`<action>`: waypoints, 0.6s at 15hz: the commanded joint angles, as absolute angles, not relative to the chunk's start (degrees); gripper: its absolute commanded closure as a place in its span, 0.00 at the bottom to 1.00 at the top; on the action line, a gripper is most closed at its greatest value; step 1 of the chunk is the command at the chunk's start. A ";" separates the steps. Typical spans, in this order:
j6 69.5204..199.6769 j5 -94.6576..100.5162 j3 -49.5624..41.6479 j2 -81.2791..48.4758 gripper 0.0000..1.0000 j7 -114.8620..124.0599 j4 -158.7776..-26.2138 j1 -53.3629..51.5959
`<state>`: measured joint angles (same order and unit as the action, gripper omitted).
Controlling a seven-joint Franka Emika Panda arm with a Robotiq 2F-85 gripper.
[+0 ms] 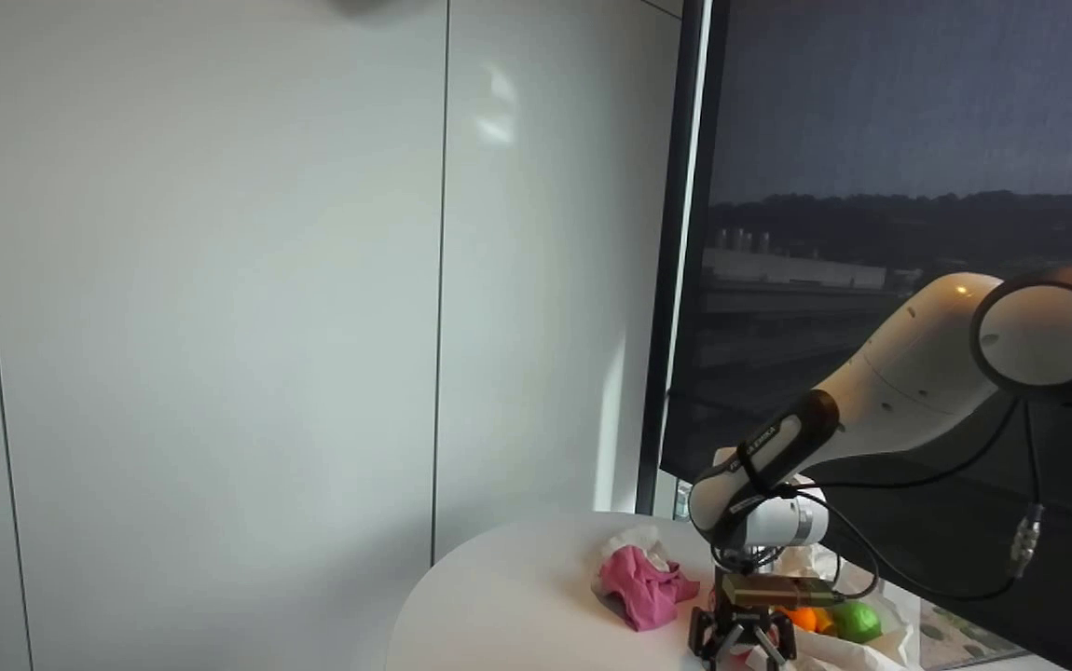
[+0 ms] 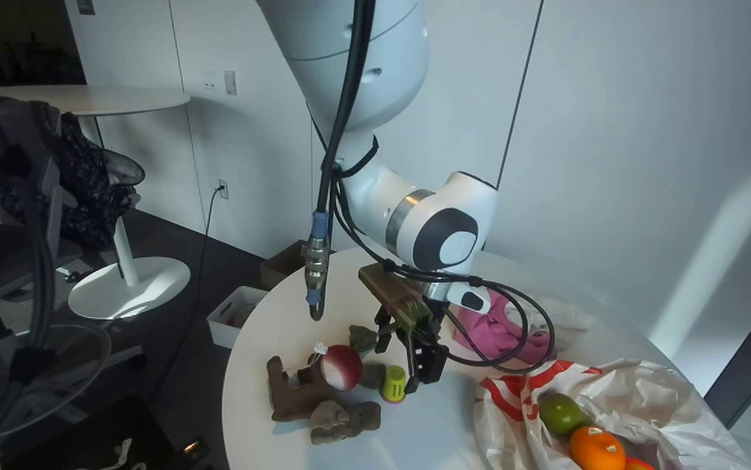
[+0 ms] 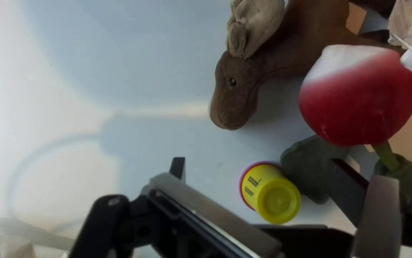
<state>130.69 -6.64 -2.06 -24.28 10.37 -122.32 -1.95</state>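
Standing, long axis vertical (rim (image 2: 393, 399) down), a yellow tub (image 3: 271, 193) neighbours the widely splayed, empty hand (image 3: 258, 169).

My finger pads (image 3: 213, 215): matt grey, rubber-like. My arm (image 2: 362, 85): smooth shell, plast.-like, semi-gloss; connector (image 2: 316, 261), shiny metal. Tub (image 3: 270, 195): smooth plast., low gloss. Moose (image 3: 233, 89): short-nap plush, matt. Ball (image 3: 360, 100): smooth, sl. sheen; mat'l unclear. Rag (image 1: 643, 587): matt cloth, soft folds. Bag (image 2: 643, 391): thin, crinkled, paper or plast. (can't tell). Orange (image 2: 596, 449): sl. glossy. Table (image 2: 428, 431): smooth, semi-matt. Wall (image 1: 219, 326): smooth panels, lacquer-like, w/ soft refl.
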 commanded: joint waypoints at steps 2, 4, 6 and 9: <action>131.53 -7.84 0.40 -29.12 0.00 7.31 -120.86 -1.38; 132.95 -7.71 1.02 -31.00 0.00 6.94 -120.13 -1.54; 136.32 -6.87 1.03 -32.87 0.00 6.95 -119.30 -1.94; 139.69 -6.55 1.30 -34.21 0.00 5.98 -118.06 -2.06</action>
